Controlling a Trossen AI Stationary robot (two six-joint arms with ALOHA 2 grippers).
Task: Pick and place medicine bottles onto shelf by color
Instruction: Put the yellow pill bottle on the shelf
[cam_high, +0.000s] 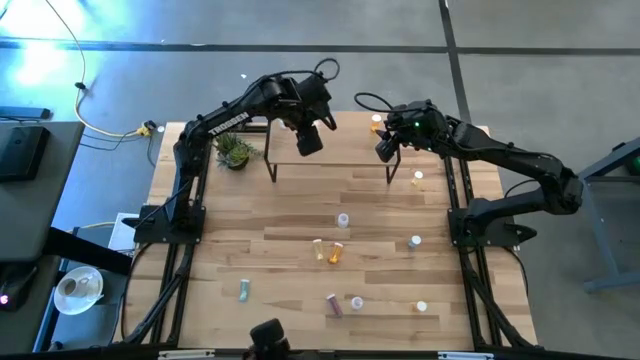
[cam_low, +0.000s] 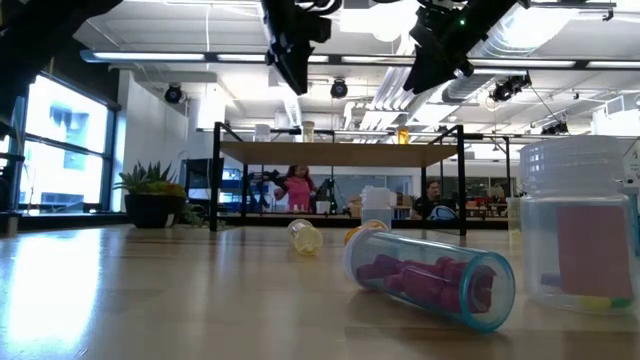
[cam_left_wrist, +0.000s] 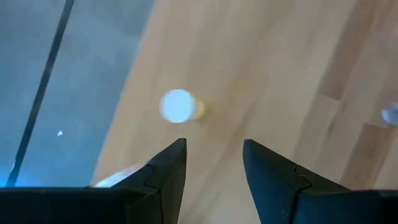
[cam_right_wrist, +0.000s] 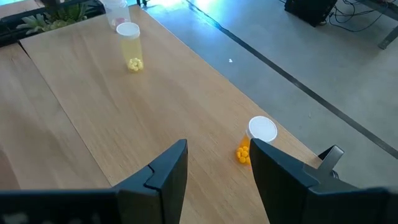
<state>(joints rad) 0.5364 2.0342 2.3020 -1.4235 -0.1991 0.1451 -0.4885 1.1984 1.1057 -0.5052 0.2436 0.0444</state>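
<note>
The shelf (cam_high: 335, 150) stands at the table's far side, its wood top on black legs. On it stand a yellow bottle (cam_left_wrist: 180, 106), also in the right wrist view (cam_right_wrist: 129, 48), a clear bottle (cam_right_wrist: 115, 11) and an orange bottle (cam_right_wrist: 256, 140). Several more bottles lie or stand on the table, among them a clear one (cam_high: 343, 219), an orange one (cam_high: 336, 253) and a purple one (cam_high: 333, 304). My left gripper (cam_left_wrist: 214, 146) is open and empty above the shelf's left part (cam_high: 308, 140). My right gripper (cam_right_wrist: 217, 149) is open and empty above its right end (cam_high: 385, 150), the orange bottle just beyond one fingertip.
A small potted plant (cam_high: 234, 150) stands left of the shelf. In the low view a lying bottle with purple pills (cam_low: 430, 275) and an upright clear bottle (cam_low: 585, 240) are close to the table's near edge. Bare wood lies between the shelf and the loose bottles.
</note>
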